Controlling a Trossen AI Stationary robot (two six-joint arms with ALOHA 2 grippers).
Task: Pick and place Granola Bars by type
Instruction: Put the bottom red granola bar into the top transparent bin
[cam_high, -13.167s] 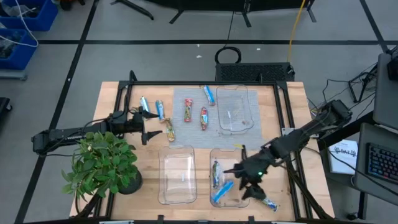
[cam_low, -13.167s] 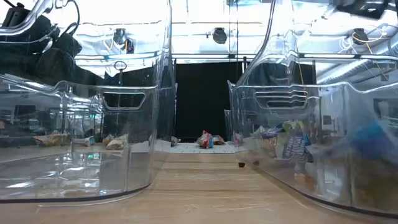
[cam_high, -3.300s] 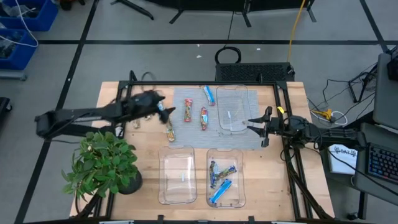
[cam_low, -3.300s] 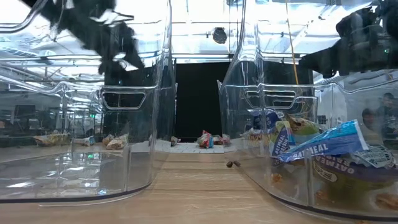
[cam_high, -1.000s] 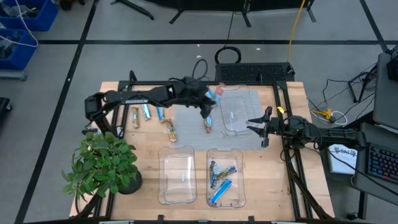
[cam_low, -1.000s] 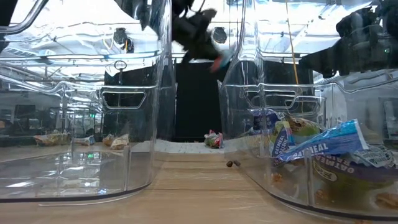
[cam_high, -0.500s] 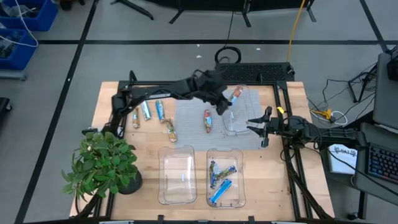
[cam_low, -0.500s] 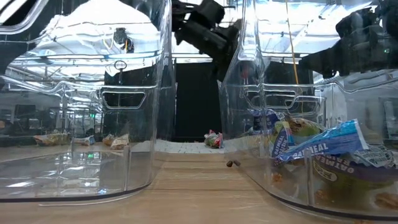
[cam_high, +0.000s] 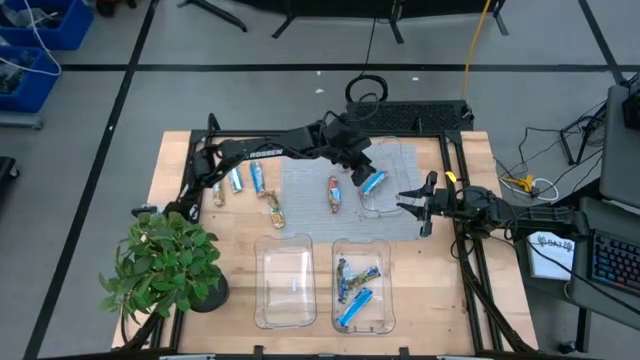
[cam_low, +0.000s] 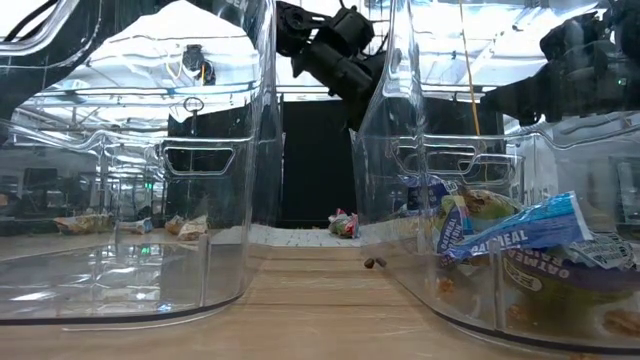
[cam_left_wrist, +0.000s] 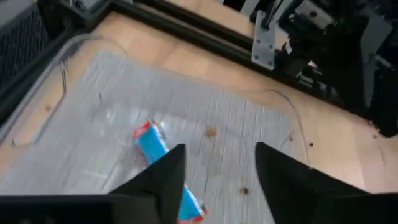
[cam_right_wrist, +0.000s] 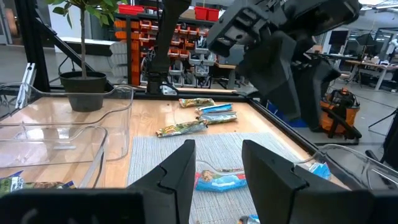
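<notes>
The left gripper (cam_high: 362, 166) hangs with its fingers (cam_left_wrist: 163, 174) spread apart and grasping nothing, over the clear tray (cam_high: 392, 150) at the far side of the tabletop (cam_high: 235, 225). Directly below those fingers a blue granola bar (cam_high: 372, 182) with red ends lies loose on the tray's floor, also seen in the left wrist view (cam_left_wrist: 155, 149). Just beside the fingers, outside the tray on the grey mat (cam_high: 300, 200), lies a red bar (cam_high: 334, 193). Farther out along the left arm, 4 more bars lie on the bare wood: a tan-gold one (cam_high: 273, 209), 2 blue ones (cam_high: 256, 177) and (cam_high: 235, 179), and another tan-gold one (cam_high: 218, 189).

The right gripper (cam_high: 417, 202) waits at the tray's other side, its fingers (cam_right_wrist: 273, 171) released and parted, holding nothing. Nearer the front edge stand 2 more clear trays: one (cam_high: 286, 285) with no bars in it, the other (cam_high: 363, 300) holding several blue-wrapped bars (cam_high: 357, 285). A potted plant (cam_high: 165, 262) stands at the front corner on the left arm's side.
</notes>
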